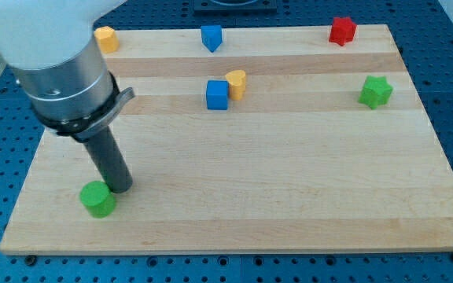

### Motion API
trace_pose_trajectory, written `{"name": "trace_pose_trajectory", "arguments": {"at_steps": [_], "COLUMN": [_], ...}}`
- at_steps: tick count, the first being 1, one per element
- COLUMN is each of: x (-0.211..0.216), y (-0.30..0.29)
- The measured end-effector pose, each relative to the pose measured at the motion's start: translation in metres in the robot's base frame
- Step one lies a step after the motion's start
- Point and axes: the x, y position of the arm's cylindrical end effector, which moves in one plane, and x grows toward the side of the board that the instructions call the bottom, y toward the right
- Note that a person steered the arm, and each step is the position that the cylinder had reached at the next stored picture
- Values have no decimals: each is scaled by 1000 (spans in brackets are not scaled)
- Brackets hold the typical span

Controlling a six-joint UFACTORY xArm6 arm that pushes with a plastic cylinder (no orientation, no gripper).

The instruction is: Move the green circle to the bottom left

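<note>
The green circle (98,199) is a short green cylinder near the bottom left corner of the wooden board (289,189). My tip (119,187) is the lower end of a dark rod. It stands just to the right of and slightly above the green circle, touching or almost touching it. The arm's grey and white body fills the view's top left.
A blue cube (217,94) and a yellow heart-like block (237,82) sit together at the upper middle. A yellow block (105,38), a blue block (211,37) and a red block (342,31) line the top edge. A green star-like block (376,92) is at the right.
</note>
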Motion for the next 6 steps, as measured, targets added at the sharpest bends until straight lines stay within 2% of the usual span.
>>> {"name": "trace_pose_trajectory", "arguments": {"at_steps": [2, 6], "x": [18, 27], "y": [44, -41]}}
